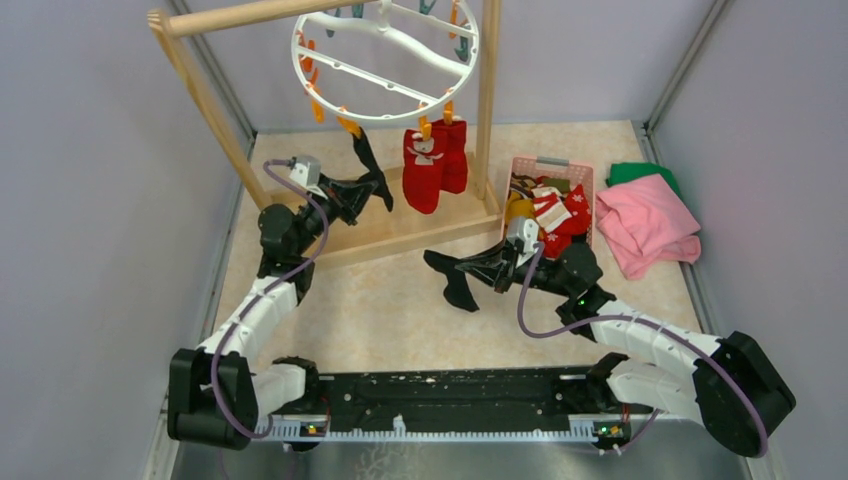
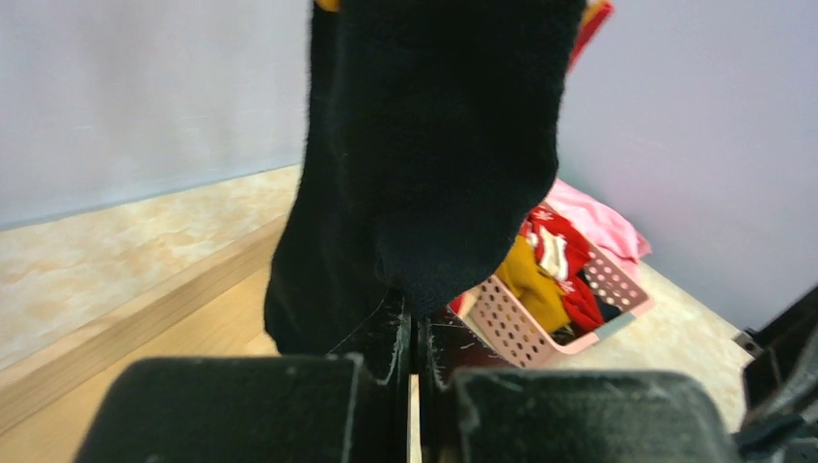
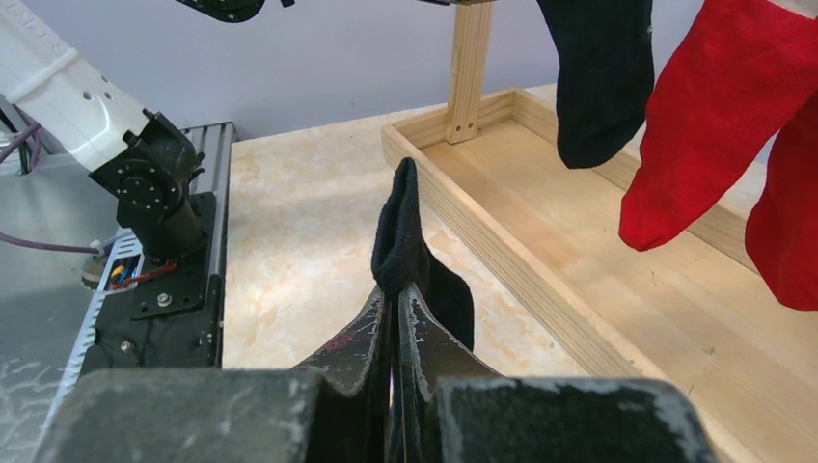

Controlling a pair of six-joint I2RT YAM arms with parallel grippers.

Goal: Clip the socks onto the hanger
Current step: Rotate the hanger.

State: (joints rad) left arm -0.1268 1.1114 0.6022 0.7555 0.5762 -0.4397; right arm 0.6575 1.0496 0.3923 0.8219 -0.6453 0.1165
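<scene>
The white ring hanger (image 1: 385,60) hangs from the wooden rack. Two red socks (image 1: 435,165) dangle from its clips, and a black sock (image 1: 366,160) hangs from an orange clip beside them. My left gripper (image 1: 379,192) is shut on the lower end of that hanging black sock (image 2: 434,145), whose toe hangs below the fingertips of the left gripper (image 2: 416,323). My right gripper (image 1: 480,268) is shut on a second black sock (image 1: 455,278) well above the table in front of the rack. That sock (image 3: 405,231) hangs from the closed right gripper (image 3: 395,291).
The wooden rack has a slanted post (image 1: 205,95), an upright (image 1: 488,100) and a tray-like base (image 1: 420,228). A pink basket (image 1: 590,172) of mixed socks sits to the right, with a pink cloth (image 1: 645,228) and a green cloth (image 1: 640,172) beyond it.
</scene>
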